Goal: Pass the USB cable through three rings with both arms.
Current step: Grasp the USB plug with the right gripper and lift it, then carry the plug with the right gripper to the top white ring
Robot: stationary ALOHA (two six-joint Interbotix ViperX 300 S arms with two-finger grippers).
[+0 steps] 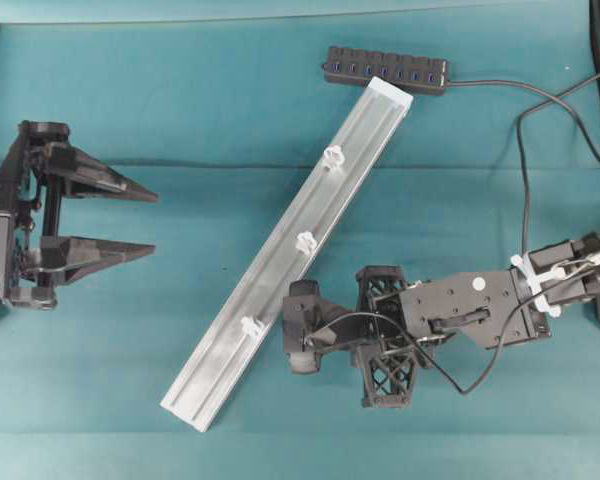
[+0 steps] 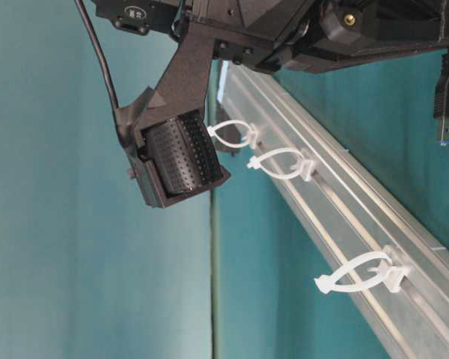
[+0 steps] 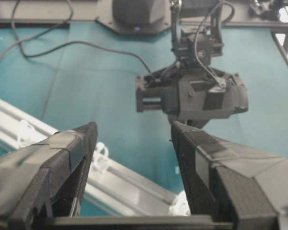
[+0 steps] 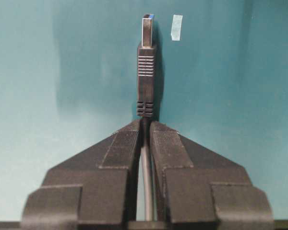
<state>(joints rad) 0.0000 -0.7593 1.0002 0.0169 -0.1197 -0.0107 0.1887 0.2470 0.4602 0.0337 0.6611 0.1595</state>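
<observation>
The USB cable (image 1: 525,180) runs from the black hub (image 1: 385,70) down the right side to my right gripper (image 1: 382,340), which points down at the table just right of the rail's lower half. In the right wrist view that gripper (image 4: 145,122) is shut on the grey cord (image 4: 146,177) right behind the plug (image 4: 146,67), which sticks out past the tips. Three white rings (image 1: 332,157) (image 1: 306,241) (image 1: 248,325) sit along the silver rail (image 1: 280,275). My left gripper (image 1: 155,222) stands open and empty at the far left; between its fingers (image 3: 79,148) the rail shows.
The rail lies diagonally from the hub down to the lower left. Slack cable loops under the right arm (image 1: 470,385). A small blue tape patch (image 4: 176,27) lies on the teal cloth beyond the plug. At table level the plug (image 2: 447,112) hangs right of the rail.
</observation>
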